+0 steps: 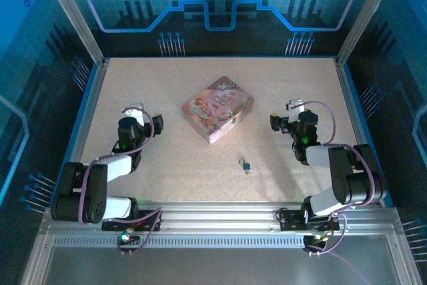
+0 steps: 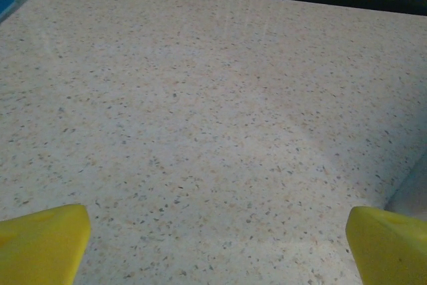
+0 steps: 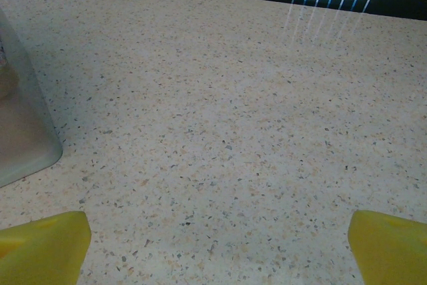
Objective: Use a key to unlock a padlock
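The padlock (image 1: 245, 163) is seen in the top view as a tiny dark speck on the desk (image 1: 167, 171), just right of centre in the lower half of the frame. The key (image 1: 248, 169) lies just below it. Whether the two touch cannot be told at this size. Taken together, their long axis appears to run roughly up and down the frame, though this is only a judgement.

The left end effector (image 2: 213, 251) and the right end effector (image 3: 217, 251) are both spread wide, with only bare desk between the yellow fingertips.

From the right end effector the padlock lies toward the lower left, behind the direction it faces. From the left end effector it lies to the lower right and well apart. The right arm is judged the nearer. The tin (image 1: 218, 108) sits above the padlock, between the two arms.
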{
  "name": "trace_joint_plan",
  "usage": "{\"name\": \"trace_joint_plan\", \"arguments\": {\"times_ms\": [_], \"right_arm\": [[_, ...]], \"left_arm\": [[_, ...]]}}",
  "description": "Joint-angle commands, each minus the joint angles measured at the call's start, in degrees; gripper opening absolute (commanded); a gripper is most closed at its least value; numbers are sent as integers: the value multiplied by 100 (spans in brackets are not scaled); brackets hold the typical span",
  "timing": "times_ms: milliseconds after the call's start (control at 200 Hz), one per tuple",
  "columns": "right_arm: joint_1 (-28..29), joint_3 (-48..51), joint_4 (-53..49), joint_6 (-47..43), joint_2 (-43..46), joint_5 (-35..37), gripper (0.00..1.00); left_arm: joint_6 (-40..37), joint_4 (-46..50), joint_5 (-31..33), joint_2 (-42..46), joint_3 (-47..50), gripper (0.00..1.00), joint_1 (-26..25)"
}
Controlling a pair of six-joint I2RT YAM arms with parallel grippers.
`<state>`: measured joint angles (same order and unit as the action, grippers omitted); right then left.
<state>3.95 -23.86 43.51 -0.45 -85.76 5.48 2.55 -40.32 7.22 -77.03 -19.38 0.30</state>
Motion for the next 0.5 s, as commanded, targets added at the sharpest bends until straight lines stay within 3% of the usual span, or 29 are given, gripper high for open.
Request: {"name": "trace_joint_plan", "arguments": {"times_ms": [0,175,295,420,495], "right_arm": [[-59,-58,18,54,-29,-65,100],[-56,-58,18,53,-29,-70,100],[-58,-57,18,53,-29,-68,100],[-52,-58,18,53,-29,-65,100],[-54,-60,18,53,-31,-66,100]], "left_arm": [[-164,-761,-532,-172,33,99,87],[-132,-3166,-549,-1360,619,99,98],[-11,-2734,-333,-1245,490,99,134],[-12,-1349,-534,-1146,-168,99,177],[-35,-1416,-565,-1169,-146,99,164]]}}
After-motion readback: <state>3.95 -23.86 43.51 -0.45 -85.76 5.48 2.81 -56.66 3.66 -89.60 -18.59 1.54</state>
